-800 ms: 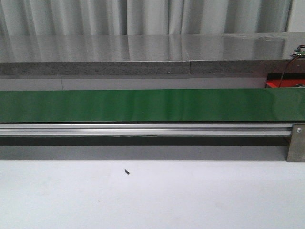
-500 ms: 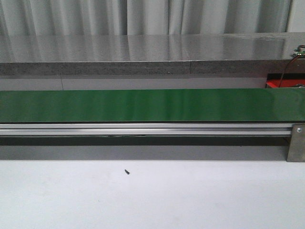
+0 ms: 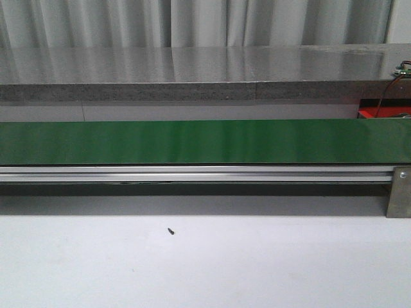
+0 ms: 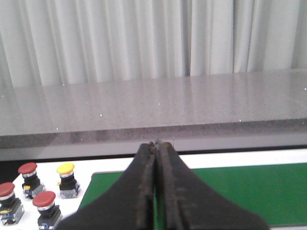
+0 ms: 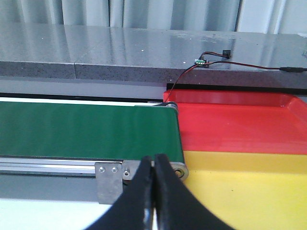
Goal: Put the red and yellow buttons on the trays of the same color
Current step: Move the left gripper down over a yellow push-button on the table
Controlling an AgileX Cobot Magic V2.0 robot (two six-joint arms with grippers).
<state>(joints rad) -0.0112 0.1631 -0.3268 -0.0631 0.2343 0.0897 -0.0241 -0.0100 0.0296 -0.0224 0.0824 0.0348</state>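
In the left wrist view three red buttons [image 4: 27,168] [image 4: 6,190] [image 4: 44,200] and one yellow button [image 4: 65,168] stand upright on the white table beside the end of the green belt [image 4: 230,191]. My left gripper [image 4: 156,143] is shut with nothing in it, over that belt end. The right wrist view shows the red tray [image 5: 240,125] and the yellow tray [image 5: 249,191] side by side past the belt's other end. My right gripper [image 5: 153,158] is shut and empty, near the belt roller. Neither gripper shows in the front view.
The green conveyor belt [image 3: 192,141] runs across the front view on an aluminium rail [image 3: 192,173]. A grey stone ledge [image 3: 192,67] lies behind it. A small black screw [image 3: 171,230] sits on the white table. A wired sensor [image 5: 200,61] rests on the ledge above the trays.
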